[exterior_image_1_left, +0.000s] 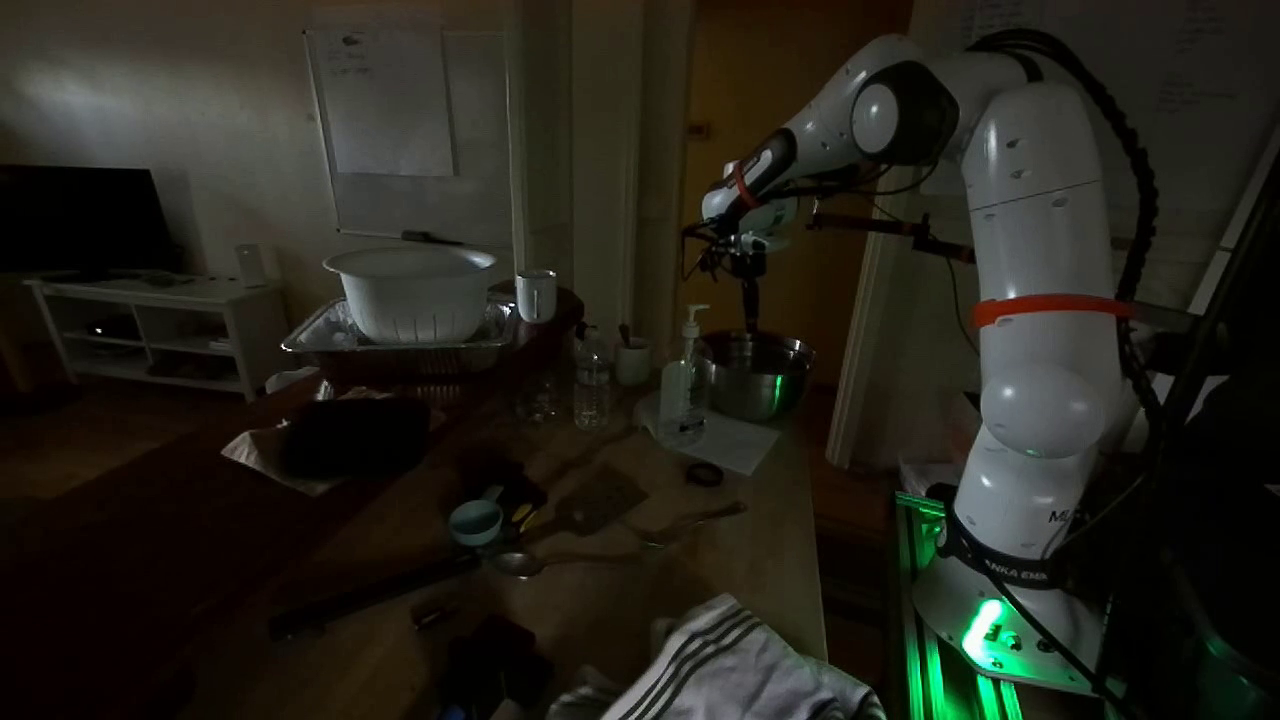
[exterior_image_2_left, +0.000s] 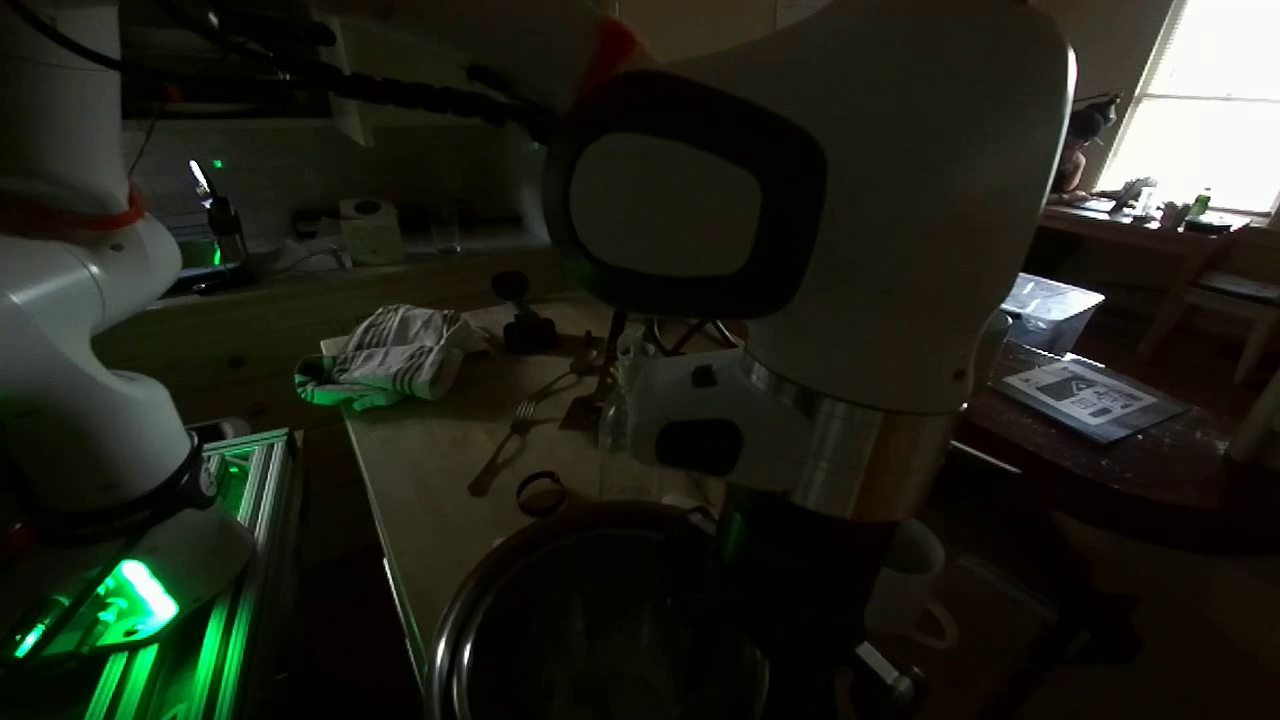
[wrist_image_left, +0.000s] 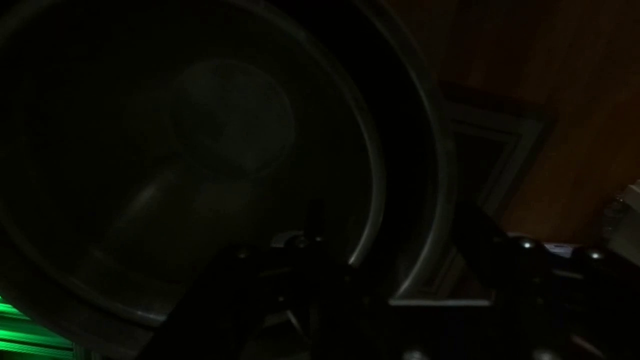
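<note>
- Centrally on the worktop (exterior_image_1_left: 740, 590), a pale-blue measuring cup (exterior_image_1_left: 476, 522) lies beside a spoon (exterior_image_1_left: 517, 565).
- Toward the far edge, a clear bottle (exterior_image_1_left: 591, 390) and a pump bottle (exterior_image_1_left: 683, 395) stand upright.
- Crumpled at the near right corner: a striped towel (exterior_image_1_left: 745, 665).
- At the far right corner sit nested metal bowls (exterior_image_1_left: 762, 392).
- The hand (wrist_image_left: 393, 225) is spread above them, rims between its fingers; contact is too dark to tell.

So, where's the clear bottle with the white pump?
In an exterior view, the clear bottle with the white pump stands just right of centre, between a transparent plastic bottle and, to its right, a round silver metal bowl.
</note>
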